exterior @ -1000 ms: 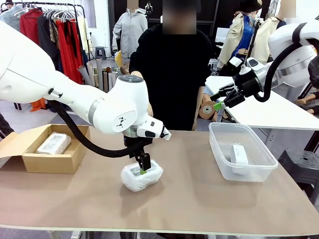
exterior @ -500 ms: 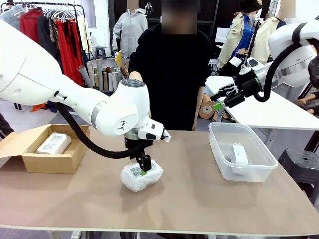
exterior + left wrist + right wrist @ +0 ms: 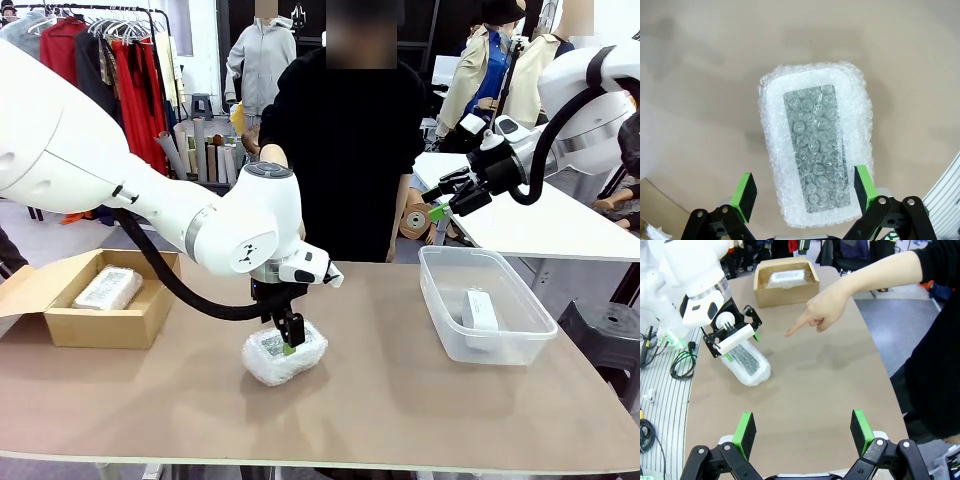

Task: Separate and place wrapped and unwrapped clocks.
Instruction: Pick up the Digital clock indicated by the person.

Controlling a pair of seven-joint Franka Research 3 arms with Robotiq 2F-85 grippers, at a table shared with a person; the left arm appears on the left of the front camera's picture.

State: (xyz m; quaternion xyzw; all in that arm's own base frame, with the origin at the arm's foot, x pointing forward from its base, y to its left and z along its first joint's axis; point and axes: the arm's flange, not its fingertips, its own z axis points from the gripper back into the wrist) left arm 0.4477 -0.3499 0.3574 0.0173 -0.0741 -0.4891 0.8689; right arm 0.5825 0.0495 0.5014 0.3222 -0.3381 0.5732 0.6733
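At frame centre we hold our left claw (image 3: 289,345) over the wrapped clock (image 3: 262,362) on the table (image 3: 400,400), pads (image 3: 746,196) apart either side to clamp it, likely for the box (image 3: 95,327) at left holding another, while our right claw (image 3: 436,207) hangs open, upper right.

Left arm's fingers (image 3: 746,191) lower, further down around wrapped clock (image 3: 815,145).

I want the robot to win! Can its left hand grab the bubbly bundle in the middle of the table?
Probably yes: the left hand is open right over the bundle, a finger near each side.
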